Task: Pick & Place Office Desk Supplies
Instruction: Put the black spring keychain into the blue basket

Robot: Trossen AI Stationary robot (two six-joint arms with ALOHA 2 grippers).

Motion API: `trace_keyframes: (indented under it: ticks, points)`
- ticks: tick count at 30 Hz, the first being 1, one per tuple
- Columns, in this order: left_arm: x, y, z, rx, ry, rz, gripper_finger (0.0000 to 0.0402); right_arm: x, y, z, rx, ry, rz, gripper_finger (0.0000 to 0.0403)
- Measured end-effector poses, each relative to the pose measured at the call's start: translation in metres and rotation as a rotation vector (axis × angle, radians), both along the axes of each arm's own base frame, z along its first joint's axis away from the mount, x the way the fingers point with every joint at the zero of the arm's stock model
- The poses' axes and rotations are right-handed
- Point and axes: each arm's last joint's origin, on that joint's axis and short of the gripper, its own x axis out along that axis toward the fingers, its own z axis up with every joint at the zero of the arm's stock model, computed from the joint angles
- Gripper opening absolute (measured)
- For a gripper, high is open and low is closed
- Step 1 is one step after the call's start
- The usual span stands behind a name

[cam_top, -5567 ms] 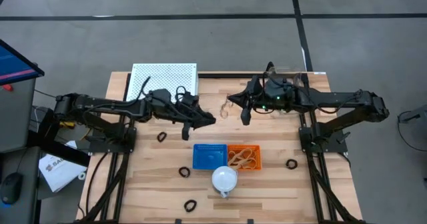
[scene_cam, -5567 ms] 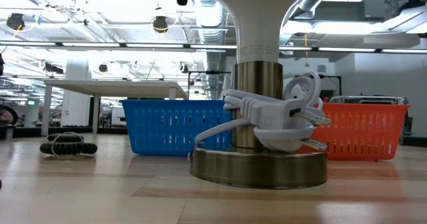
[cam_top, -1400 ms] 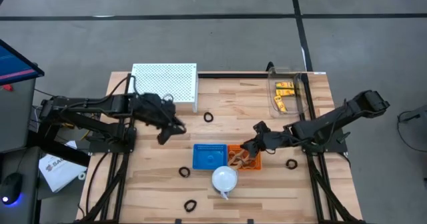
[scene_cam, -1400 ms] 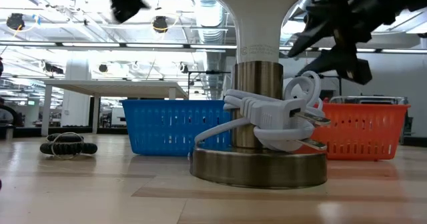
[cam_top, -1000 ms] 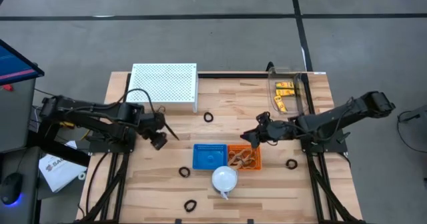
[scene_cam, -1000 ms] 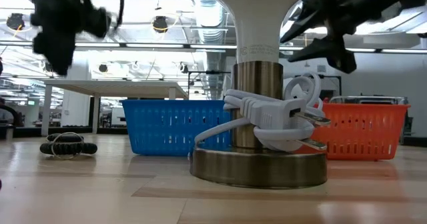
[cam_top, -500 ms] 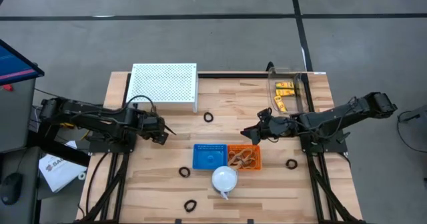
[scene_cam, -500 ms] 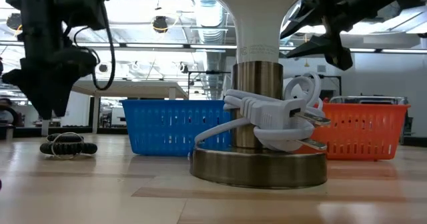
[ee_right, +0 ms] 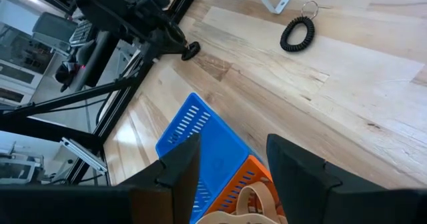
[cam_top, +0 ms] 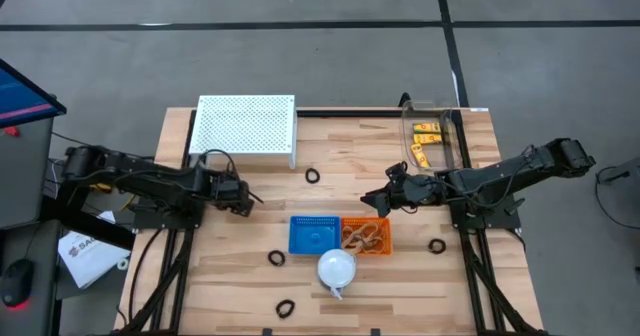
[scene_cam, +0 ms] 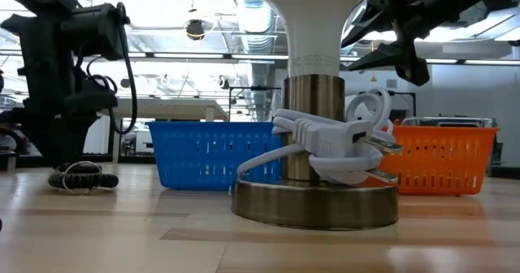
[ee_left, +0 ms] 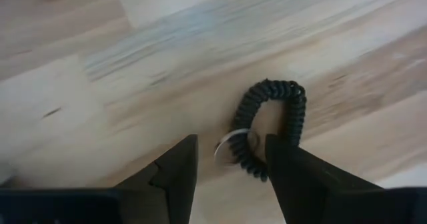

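Note:
A black coiled ring (ee_left: 272, 125) with a small silver key ring lies flat on the wood near the table's left side; in the low view the coiled ring (scene_cam: 82, 178) rests just below my left gripper (scene_cam: 58, 147). My left gripper (ee_left: 230, 174) points down, open, and its fingers stand either side of the coil's near end without touching it. In the high view my left gripper (cam_top: 246, 204) hides the coil. My right gripper (cam_top: 366, 204) hangs open and empty above the table, just beyond the orange basket (cam_top: 366, 236), which holds tan rubber bands.
A blue basket (cam_top: 313, 234) adjoins the orange one, with a white dome-shaped lamp (cam_top: 336, 268) in front of them. A white perforated box (cam_top: 245, 126) stands at the far left, a clear bin with yellow clips (cam_top: 428, 144) at the far right. Other black rings (cam_top: 313, 176) (cam_top: 276, 259) (cam_top: 436, 245) lie scattered.
My left gripper has come down toward the black coiled ring on the table's left side, rolling its wrist as it sank, and has opened. The coil has not moved.

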Motion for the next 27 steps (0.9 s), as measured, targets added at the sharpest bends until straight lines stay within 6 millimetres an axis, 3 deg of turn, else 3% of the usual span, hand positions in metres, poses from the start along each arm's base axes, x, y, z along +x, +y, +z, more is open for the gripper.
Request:
trace_keyframes:
  ticks: [4, 11, 14, 21, 27]
  points:
    - [0.002, 0.0, -0.008, 0.005, 0.048, -0.001, 0.0137, 0.0, 0.0, 0.0, 0.0, 0.001, 0.002, 0.0168]
    - [0.003, 0.0, -0.008, 0.014, 0.053, -0.004, 0.0019, 0.0, 0.001, 0.0, 0.002, 0.002, 0.002, 0.0168]
    - [0.005, 0.0, -0.002, 0.001, -0.009, -0.04, 0.002, 0.0, 0.001, 0.0, 0.003, 0.001, 0.003, 0.0168]
    - [0.029, -0.005, 0.028, -0.055, -0.408, -0.239, 0.0007, 0.0, 0.001, -0.001, 0.0, 0.005, 0.004, 0.0168]
    - [0.049, -0.005, 0.043, -0.017, -0.656, -0.265, 0.0008, 0.0, 0.001, -0.001, -0.001, 0.007, 0.004, 0.0168]
